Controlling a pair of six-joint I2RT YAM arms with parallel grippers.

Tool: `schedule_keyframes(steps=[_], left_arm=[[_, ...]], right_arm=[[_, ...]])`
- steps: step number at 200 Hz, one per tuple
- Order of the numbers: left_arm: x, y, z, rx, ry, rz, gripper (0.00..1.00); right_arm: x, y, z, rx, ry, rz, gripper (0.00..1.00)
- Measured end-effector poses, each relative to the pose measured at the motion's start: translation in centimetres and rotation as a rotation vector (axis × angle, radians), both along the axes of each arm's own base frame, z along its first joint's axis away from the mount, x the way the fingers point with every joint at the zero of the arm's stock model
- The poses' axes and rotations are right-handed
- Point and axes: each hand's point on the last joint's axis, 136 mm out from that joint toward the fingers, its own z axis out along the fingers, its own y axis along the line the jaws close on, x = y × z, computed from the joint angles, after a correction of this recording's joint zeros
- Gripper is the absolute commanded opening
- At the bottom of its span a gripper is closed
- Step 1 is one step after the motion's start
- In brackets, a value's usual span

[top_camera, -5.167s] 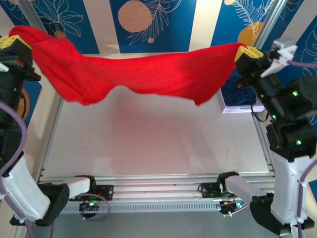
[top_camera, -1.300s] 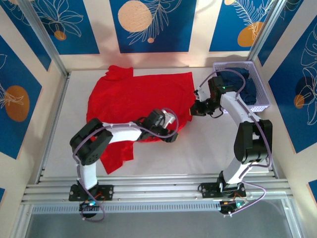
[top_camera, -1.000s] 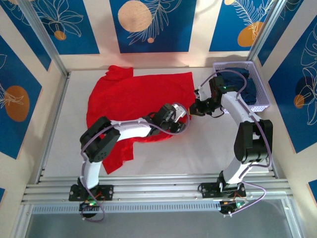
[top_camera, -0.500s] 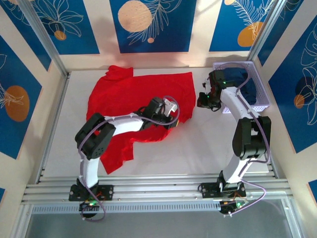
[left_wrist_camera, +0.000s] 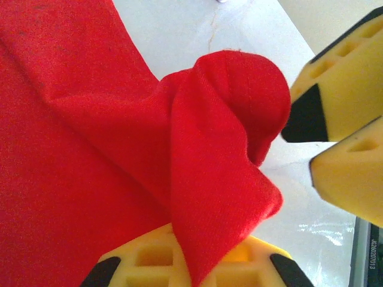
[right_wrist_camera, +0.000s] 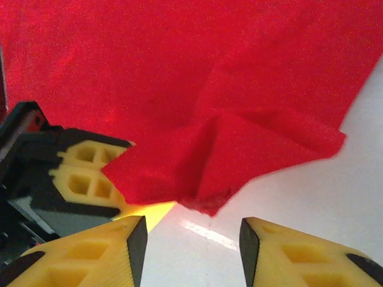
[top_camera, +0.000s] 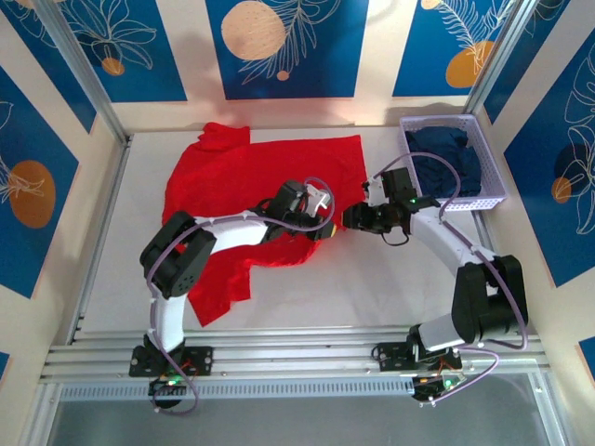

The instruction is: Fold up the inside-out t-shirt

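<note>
T-shirt (top_camera: 251, 186) spread on white table (top_camera: 372, 279), blue-patterned walls (top_camera: 288, 46) around; left jaws grasping its edge, right jaws parted nearby.

Bright red t-shirt (top_camera: 251, 177) lies spread over the far-left part of the tabletop (top_camera: 372, 279), its near-right corner bunched into a raised fold.

A robotics lab test cell: a white table (top_camera: 372, 288) fenced by aluminium extrusion posts (top_camera: 79, 70) and slotted rails (top_camera: 297, 358) along the bottom of the frame, with printed blue-and-cream backdrop panels (top_camera: 288, 46) for walls and a lavender plastic basket (top_camera: 462, 204) at upper right.
</note>
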Motion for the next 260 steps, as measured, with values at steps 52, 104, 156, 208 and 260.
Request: schedule_keyframes(steps=[52,104,156,208,260], left_arm=[[0.0,0.0,0.0,0.000,0.001,-0.001,0.00],[-0.1,0.1,-0.3,0.003,0.004,-0.001,0.00],[-0.3,0.0,-0.1,-0.006,0.005,-0.011,0.00],[-1.0,-1.1,1.9,-0.084,-0.009,-0.096,0.00],[-1.1,-1.6,4.2,-0.143,-0.042,-0.125,0.00]], right_arm=[[1.6,0.7,-2.9,0.036,0.080,-0.048,0.31],[2.4,-2.4,-3.9,-0.032,0.099,-0.147,0.12],[3.5,-4.9,-1.0,-0.178,0.024,-0.158,0.00],[4.9,-3.6,6.6,-0.240,-0.230,-0.024,0.06],[8.7,-6.6,4.2,-0.470,-0.118,-0.098,0.21]])
